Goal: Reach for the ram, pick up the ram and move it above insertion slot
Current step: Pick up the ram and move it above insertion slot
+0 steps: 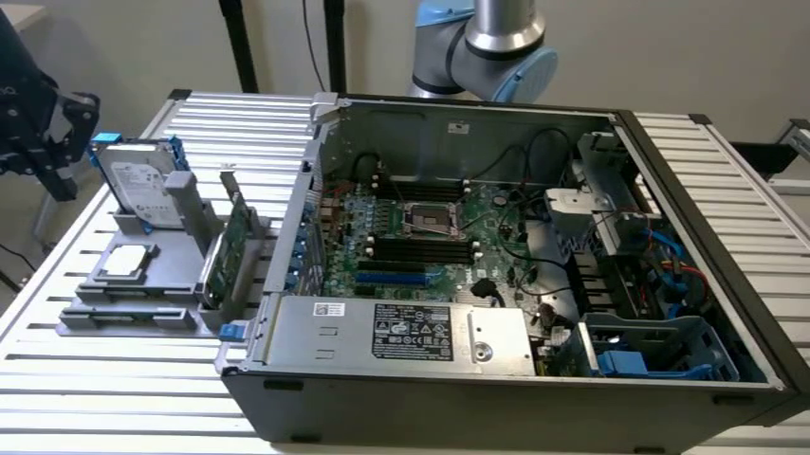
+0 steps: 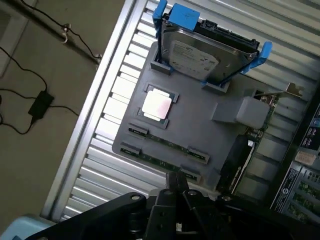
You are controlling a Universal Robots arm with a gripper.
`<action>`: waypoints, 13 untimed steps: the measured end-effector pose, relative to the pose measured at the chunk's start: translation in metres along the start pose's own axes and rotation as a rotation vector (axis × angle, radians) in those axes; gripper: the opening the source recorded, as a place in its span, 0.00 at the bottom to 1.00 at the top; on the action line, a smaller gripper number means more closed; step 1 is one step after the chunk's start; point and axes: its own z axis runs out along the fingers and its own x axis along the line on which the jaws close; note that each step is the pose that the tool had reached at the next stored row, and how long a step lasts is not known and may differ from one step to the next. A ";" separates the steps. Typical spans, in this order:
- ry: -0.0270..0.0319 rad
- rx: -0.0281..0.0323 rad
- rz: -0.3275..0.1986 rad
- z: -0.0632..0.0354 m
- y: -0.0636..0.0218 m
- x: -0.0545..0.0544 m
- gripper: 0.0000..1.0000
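Because slotted on edge for a pinch from above, ram (image 2: 155, 161): in gray holder's (image 2: 200, 135) rim slot, near desk's (image 1: 76, 389) edge.
Jaws: clenched, empty, hanging over holder, aimed at ram.
Grasp: not yet made, apparently.

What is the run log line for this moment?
phase: reach | hand: shut, holding nothing, near ram | ram: lying in gray fixture slot, not lifted | PC case: open
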 end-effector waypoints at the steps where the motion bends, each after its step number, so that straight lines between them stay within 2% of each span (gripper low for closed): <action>1: 0.0006 0.0001 -0.018 0.0000 0.0000 0.000 0.11; 13: 0.0071 0.0008 -0.237 0.0001 0.0000 0.000 0.11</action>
